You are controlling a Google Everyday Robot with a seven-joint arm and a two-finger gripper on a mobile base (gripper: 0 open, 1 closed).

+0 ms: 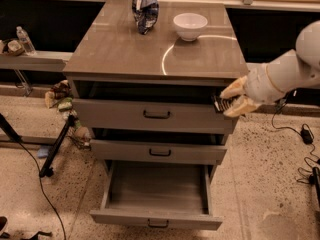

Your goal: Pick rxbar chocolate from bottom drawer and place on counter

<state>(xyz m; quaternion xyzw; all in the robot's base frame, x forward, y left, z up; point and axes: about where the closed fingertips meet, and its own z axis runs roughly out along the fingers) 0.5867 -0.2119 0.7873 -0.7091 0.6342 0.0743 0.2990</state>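
Observation:
My gripper (pixel 226 99) is at the right side of the cabinet, level with the top drawer's right corner and just below the counter's edge. It is shut on the rxbar chocolate (pixel 218 104), a small dark bar with pale print that sticks out to the left between the pale fingers (pixel 234 88). The bottom drawer (pixel 156 219) is pulled out, and its plain grey inside shows nothing in it. The counter (pixel 125 49) is the glossy grey-brown top, above and to the left of the gripper.
A white bowl (pixel 190 25) and a blue chip bag (pixel 145 6) stand at the back of the counter. The top and middle drawers are slightly ajar. A pale ledge with a water bottle (pixel 25 40) is at the left. Cables lie on the floor at both sides.

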